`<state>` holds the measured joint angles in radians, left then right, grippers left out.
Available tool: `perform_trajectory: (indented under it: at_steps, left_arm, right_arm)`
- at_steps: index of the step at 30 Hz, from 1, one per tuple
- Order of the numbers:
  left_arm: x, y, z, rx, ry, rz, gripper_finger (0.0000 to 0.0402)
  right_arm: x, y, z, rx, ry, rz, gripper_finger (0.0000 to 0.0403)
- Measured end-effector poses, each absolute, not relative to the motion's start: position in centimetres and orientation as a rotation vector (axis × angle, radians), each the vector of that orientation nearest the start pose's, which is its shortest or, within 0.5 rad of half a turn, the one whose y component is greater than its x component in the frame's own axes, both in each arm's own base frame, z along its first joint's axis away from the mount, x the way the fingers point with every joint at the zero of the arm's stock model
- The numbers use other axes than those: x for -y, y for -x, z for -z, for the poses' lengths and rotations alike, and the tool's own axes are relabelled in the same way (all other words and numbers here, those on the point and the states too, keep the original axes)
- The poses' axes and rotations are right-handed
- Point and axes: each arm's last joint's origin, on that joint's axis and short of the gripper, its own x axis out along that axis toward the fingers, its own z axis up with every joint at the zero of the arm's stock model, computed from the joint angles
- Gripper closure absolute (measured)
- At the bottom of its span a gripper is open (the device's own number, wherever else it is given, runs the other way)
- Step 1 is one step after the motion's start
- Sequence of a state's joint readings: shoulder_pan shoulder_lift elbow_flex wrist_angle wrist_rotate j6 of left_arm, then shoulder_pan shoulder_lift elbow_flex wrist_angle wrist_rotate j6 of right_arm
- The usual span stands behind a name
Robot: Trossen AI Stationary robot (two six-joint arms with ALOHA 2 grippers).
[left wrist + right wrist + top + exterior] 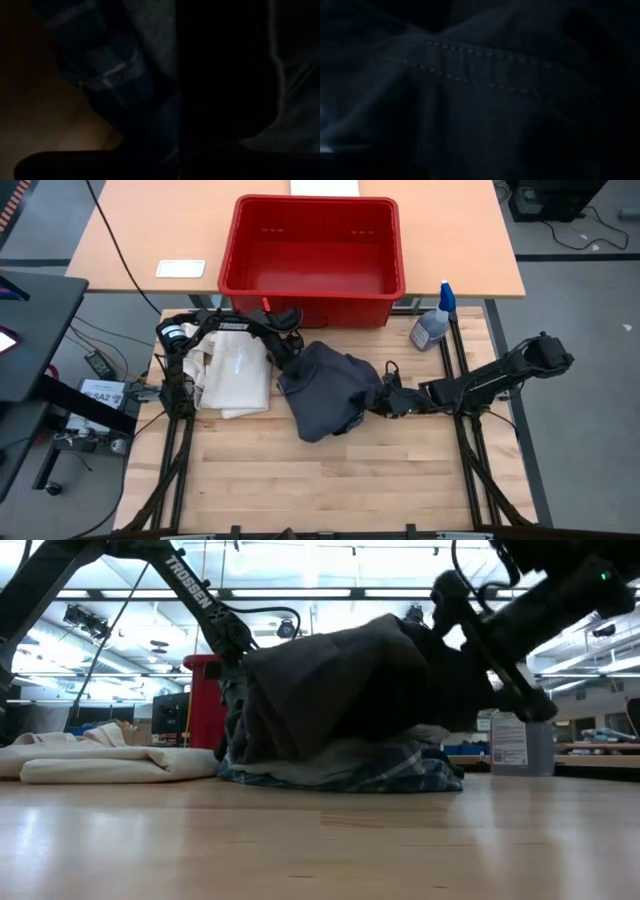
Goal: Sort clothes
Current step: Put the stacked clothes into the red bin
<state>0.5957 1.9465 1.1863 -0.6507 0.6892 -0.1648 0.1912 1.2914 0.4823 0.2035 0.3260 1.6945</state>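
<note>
Stitched dark grey cloth [485, 100] fills the right wrist view, pressed right up against the lens. In the high view that cloth [325, 388] lies heaped at the centre of the frame on the wooden counter [300, 480], with a blue-and-white plaid cloth [370, 772] showing under it in the low view. The left gripper [288, 363] sits at the heap's upper-left edge, fingers pressed nearly together; whether they pinch fabric I cannot tell. The right gripper [385, 402] is at the heap's right edge, fingers spread, buried in folds. The garments look soft, light and floppy, likely to drape and drag; a bunched edge or seam seems the surest hold. A red bin [312, 292] waits above, a white tote bag [235, 380] left.
</note>
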Motion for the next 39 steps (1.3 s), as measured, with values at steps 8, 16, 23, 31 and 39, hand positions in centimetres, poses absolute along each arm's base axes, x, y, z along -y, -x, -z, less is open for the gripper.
perform_trajectory:
  at_steps: [8, 16, 23, 31, 39]
  left_arm:
    - [-18.1, -30.0, -13.5, -1.146, 0.986, -0.010, 0.0334]
    - [-18.0, -30.1, -13.5, -1.144, 0.988, 0.010, 0.0334]
    - [-17.8, -30.1, -13.5, -1.147, 0.984, 0.023, 0.0334]
    - [-16.5, -30.8, -13.5, -1.163, 0.924, 0.092, 0.0333]
    - [-15.7, -31.1, -13.4, -1.185, 0.903, 0.099, 0.0333]
  right_arm:
    - [-3.8, -24.2, -14.9, -0.447, -1.488, 0.702, 0.0055]
    - [-4.2, -24.5, -13.2, -0.460, -1.457, 0.767, 0.0055]
    - [-4.2, -25.1, -11.7, -0.476, -1.423, 0.771, 0.0055]
    - [-2.9, -26.1, -10.7, -0.445, -1.305, 0.752, 0.0055]
    - [-1.3, -27.6, -10.1, -0.376, -1.208, 0.643, 0.0059]
